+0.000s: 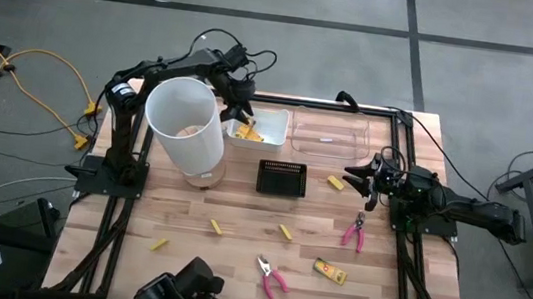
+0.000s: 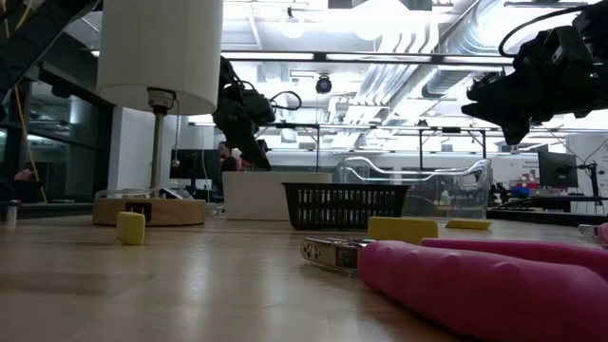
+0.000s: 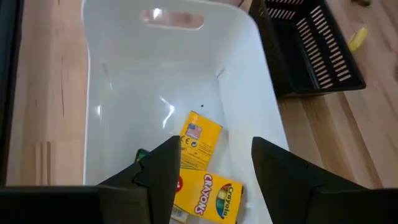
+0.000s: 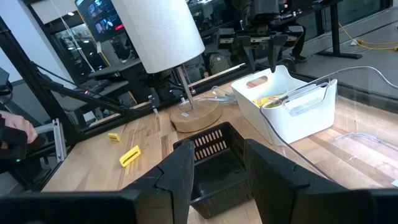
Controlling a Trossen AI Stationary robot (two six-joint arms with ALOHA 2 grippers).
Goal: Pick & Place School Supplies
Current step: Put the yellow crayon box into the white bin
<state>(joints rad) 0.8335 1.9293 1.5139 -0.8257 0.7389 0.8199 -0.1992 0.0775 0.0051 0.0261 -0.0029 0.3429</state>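
Observation:
My left gripper point(image 3: 214, 171) hangs open over the white handled box point(image 1: 259, 129) at the table's far side, slanting down into it and touching nothing. Two yellow crayon packets point(image 3: 199, 140) point(image 3: 208, 196) lie flat on the box's floor below the fingers. On the table lie another crayon packet point(image 1: 330, 271), small yellow blocks point(image 1: 216, 227) point(image 1: 285, 232) point(image 1: 159, 244) and two pink-handled pliers point(image 1: 272, 277) point(image 1: 355, 232). My right gripper point(image 1: 362, 176) waits open and level at the right side, nothing between its fingers.
A tall white cylinder point(image 1: 186, 125) on a wooden base stands just left of the white box. A clear plastic bin point(image 1: 330, 137) sits to the box's right and a small black tray point(image 1: 281, 178) in front of it. One more yellow piece point(image 1: 335, 183) lies beside the tray.

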